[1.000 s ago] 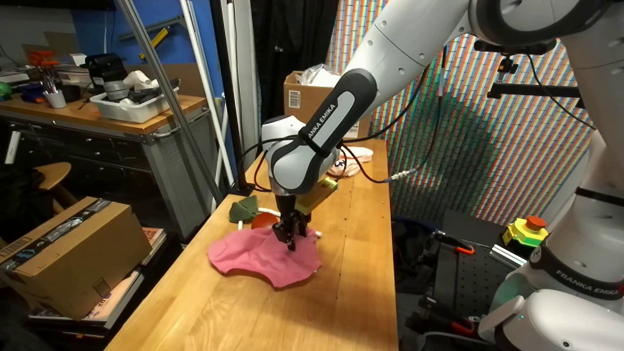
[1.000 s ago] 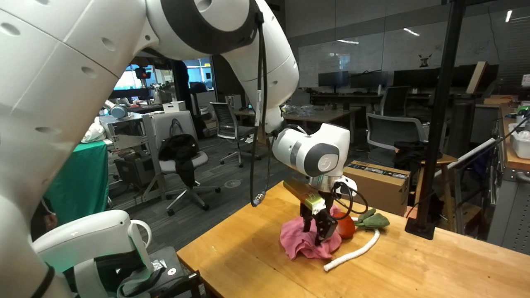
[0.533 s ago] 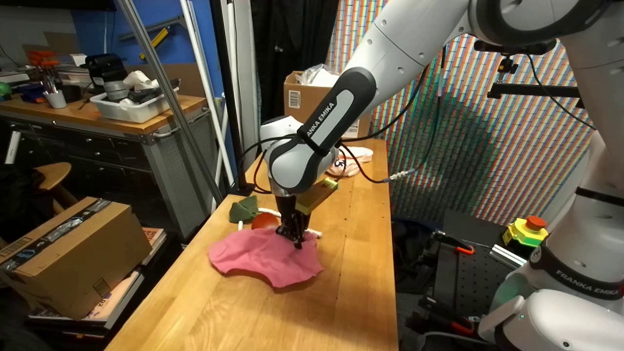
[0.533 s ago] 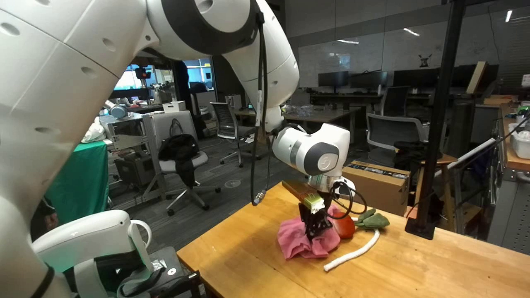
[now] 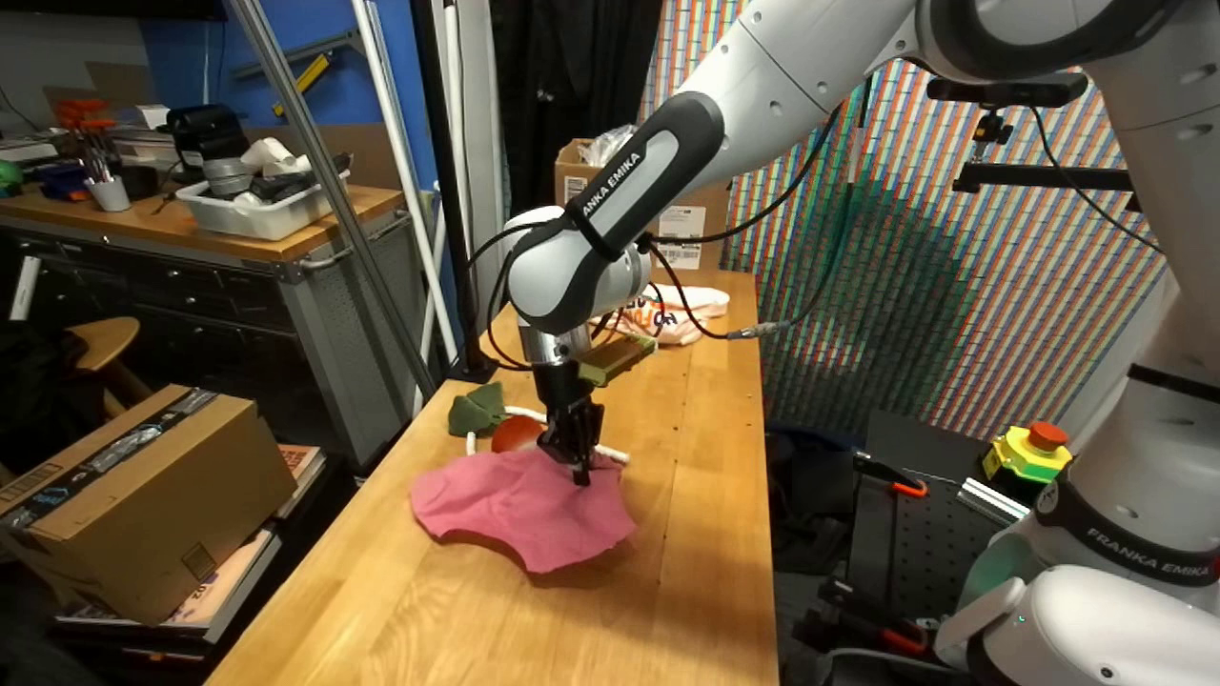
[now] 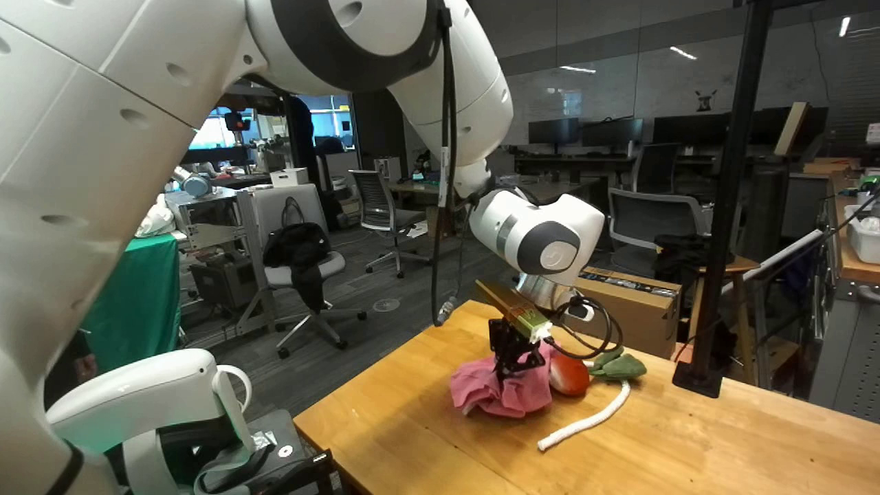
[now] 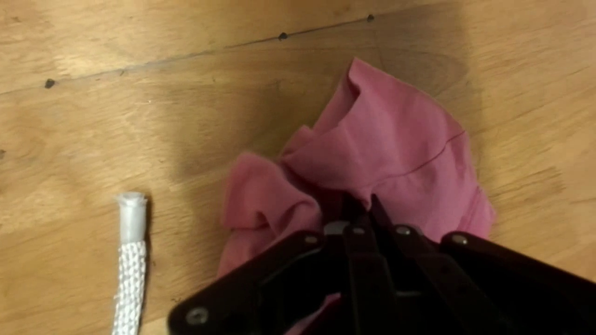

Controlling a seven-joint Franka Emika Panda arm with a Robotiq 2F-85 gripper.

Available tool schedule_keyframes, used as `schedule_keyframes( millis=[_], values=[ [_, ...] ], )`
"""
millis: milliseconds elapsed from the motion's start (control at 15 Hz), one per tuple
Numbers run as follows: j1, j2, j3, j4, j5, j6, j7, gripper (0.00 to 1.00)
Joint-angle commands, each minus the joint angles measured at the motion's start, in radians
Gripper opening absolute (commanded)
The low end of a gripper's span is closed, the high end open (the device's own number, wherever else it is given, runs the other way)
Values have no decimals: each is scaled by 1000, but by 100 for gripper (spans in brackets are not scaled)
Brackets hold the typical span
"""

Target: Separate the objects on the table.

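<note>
Table [image 5: 691, 553], light wood, one: bearer of all below
Pink cloth [image 5: 515, 500], one, held: my claw [image 7: 363, 204] is clenched on a gathered fold, the rest spread low over the table; so narrow a bite could let the cloth's weight pull it free once I lift
Printed white cloth [image 5: 703, 301], one, well apart: safe unless I drop the pink one on it
White cord [image 6: 586, 423], one, just beside: one stretch meets the pink cloth's edge, and whether it runs on beneath I cannot tell; if so, a lift could drag it along
Green item [image 6: 619, 366], one: lies over the cord's bend, so would shift with it
Red item [image 6: 570, 375], one, rounded: close against the pink cloth; a sideways tug could set it rolling
</note>
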Motion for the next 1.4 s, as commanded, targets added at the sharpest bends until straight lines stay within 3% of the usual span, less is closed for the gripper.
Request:
schedule_keyframes(
  millis=[0, 400, 800, 1067, 1333],
  values=[
    [-72, -19, 55, 43, 85, -129, -161, 3],
    [-128, -47, 89, 102, 165, -405, -401, 2],
    [-116, -24, 81, 167, 191, -697, -526, 2],
    [-90, 9, 76, 179, 194, -805, -547, 2],
    [-59, 50, 77, 179, 204, -838, -537, 2]
  ],
)
